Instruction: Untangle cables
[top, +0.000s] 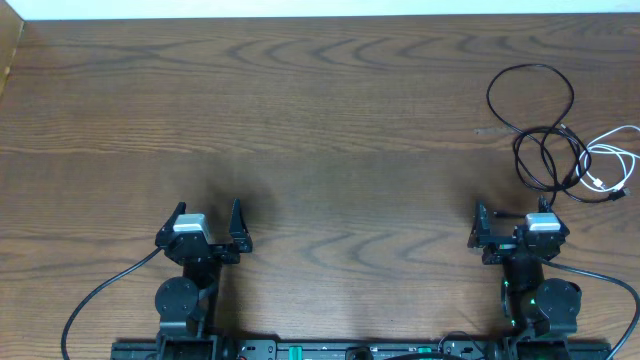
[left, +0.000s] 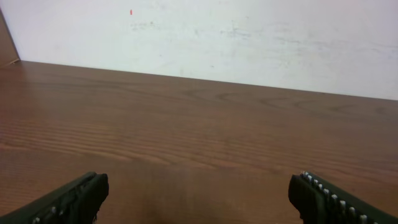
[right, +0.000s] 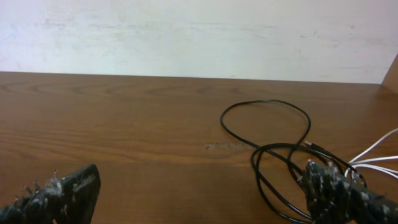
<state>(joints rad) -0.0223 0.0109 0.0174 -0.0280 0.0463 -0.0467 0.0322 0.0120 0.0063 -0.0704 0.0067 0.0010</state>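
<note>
The cables (top: 548, 150) lie on the bench (top: 320, 120) at its far right corner, just ahead of the right gripper (top: 512, 216) and well apart from the left gripper (top: 208, 215). Both grippers are released, jaws spread wide with nothing between them, and both sit back near the bench's near edge. Nothing of the untangling looks begun.

The black loops (right: 267, 134) overlap one another, and a white cord (top: 600, 149) trails off to the right from the same cluster. From the right wrist view the crossings sit partly behind that gripper's own finger, so it is hard to say whether the cords are truly knotted or only draped over each other.

To do this step well, the right gripper should probably reach for a free length, such as the large outer black loop or the white tail, rather than pinch the crowded middle. Pulling on the crossing would likely tighten it. The left gripper would need to travel across to pin the remainder while one cord is drawn clear.

No container, tray or bin is in view; the cords rest directly on the bare wood.
</note>
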